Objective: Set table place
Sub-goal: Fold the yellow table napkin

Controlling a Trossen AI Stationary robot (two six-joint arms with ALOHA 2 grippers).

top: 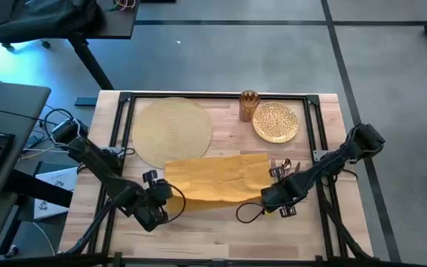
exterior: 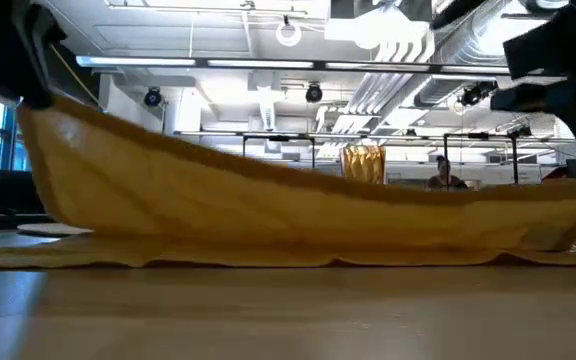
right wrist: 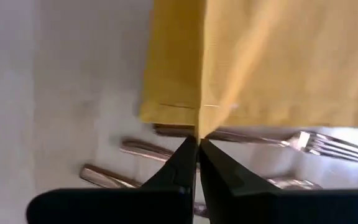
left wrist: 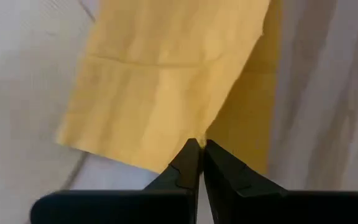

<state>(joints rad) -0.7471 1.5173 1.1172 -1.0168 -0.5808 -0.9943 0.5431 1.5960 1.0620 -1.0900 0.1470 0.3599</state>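
While two grippers pinch one napkin, one placemat lies flat.

**Two dark, cabled arms**

Both arms are matte black, built of slim jointed links. The left pincer and right pincer carry blocky black heads with pale fittings. Black cables loop beside each wrist. Their fingers are black, wedge-shaped, tapering.
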